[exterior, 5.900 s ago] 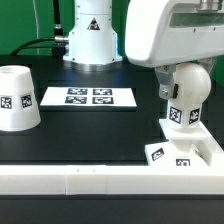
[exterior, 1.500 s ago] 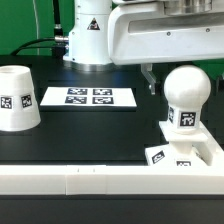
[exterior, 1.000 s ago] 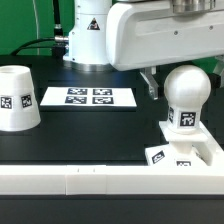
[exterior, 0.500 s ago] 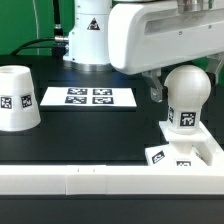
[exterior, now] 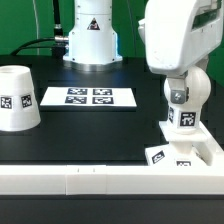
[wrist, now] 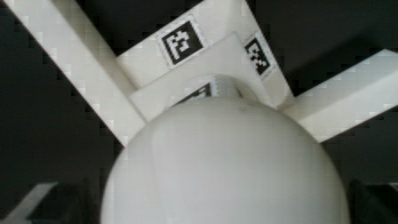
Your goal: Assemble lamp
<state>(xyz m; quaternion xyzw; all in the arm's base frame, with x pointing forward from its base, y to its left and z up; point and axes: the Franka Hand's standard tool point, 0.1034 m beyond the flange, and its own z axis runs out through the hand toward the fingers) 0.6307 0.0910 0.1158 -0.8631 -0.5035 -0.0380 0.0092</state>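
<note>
The bulb (exterior: 191, 97) stands upright on the flat square base (exterior: 192, 150) at the exterior view's right, against the rail. My gripper (exterior: 177, 96) is over the bulb's round head, and the hand covers part of it. The fingers are open and do not grip it. In the wrist view the bulb's head (wrist: 222, 165) fills the picture, with the tagged base (wrist: 199, 55) beneath it. The tapered shade (exterior: 17, 98) stands alone at the exterior view's left, mouth down.
The long white rail (exterior: 90, 181) runs along the front edge. The marker board (exterior: 88, 97) lies flat in the middle at the back. The arm's white pedestal (exterior: 90, 38) stands behind it.
The hand has turned in place over the bulb. The bulb has turned in place; the base and shade have not moved.
</note>
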